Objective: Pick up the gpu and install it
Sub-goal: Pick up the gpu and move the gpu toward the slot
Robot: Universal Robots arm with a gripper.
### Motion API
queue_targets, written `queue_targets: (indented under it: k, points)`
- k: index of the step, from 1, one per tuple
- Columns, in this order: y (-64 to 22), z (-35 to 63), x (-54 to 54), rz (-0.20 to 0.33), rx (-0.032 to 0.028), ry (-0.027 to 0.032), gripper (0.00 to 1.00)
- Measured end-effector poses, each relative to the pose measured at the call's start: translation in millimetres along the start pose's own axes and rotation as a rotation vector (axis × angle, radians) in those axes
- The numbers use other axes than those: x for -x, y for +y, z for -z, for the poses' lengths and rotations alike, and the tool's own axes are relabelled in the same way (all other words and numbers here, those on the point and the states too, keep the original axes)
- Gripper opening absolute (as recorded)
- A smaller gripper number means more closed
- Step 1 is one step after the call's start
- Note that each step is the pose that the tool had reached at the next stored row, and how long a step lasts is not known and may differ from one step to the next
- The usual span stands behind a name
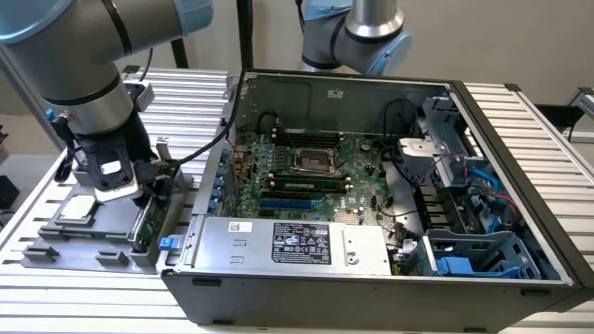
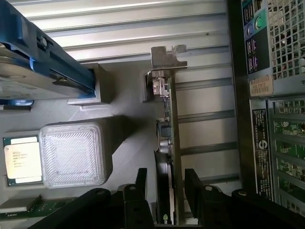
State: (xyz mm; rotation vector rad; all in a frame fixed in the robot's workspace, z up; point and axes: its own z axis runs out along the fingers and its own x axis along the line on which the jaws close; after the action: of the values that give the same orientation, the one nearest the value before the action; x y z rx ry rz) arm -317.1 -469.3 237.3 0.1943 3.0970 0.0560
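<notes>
**Exterior view**
- Pincer [image 1: 149,189]: pointed down over the holder [image 1: 55,243], which sits on the tabletop [image 1: 93,289] just outside the case [image 1: 325,306].
- Gpu [image 1: 144,226]: directly beneath the pincer, standing on its long edge in the holder slot nearest the case. Its green face shows below the pincer. The long axis is level and runs alongside the case wall.
- Cpu [image 1: 76,209]: in the holder, on the side of the pincer away from the case, clear of it.
- Motherboard [image 1: 307,167]: inside the open case, well apart from the pincer. The gpu is not yet installed.

**Wrist view**
- Pincer [image 2: 167,177]: jaws apart, one of the fingers [image 2: 141,179] on each side of the gpu. A thin gap shows on both sides, so it is judged to be straddling the card, not clamped.
- Gpu [image 2: 167,124]: seen edge-on, between the fingers and running straight away from them to its silver bracket [image 2: 167,57]. The long axis lies across the closing direction, so the fingers face its flat faces.
- Grasp point: well back from the bracket, with the card roughly centred in the opening.
- Drive [image 2: 43,62] and cpu [image 2: 21,160]: off to one side of the pincer, apart from the gpu.
</notes>
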Motion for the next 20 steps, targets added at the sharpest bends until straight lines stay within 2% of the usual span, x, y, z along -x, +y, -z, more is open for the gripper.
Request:
queue_targets:
  k: [16,20]
  points:
    - [2.2,1.5,-0.2,0.0,-0.0016,-0.0003,0.45]
    - [2.1,1.6,-0.2,0.0,-0.0036,-0.0004,0.45]
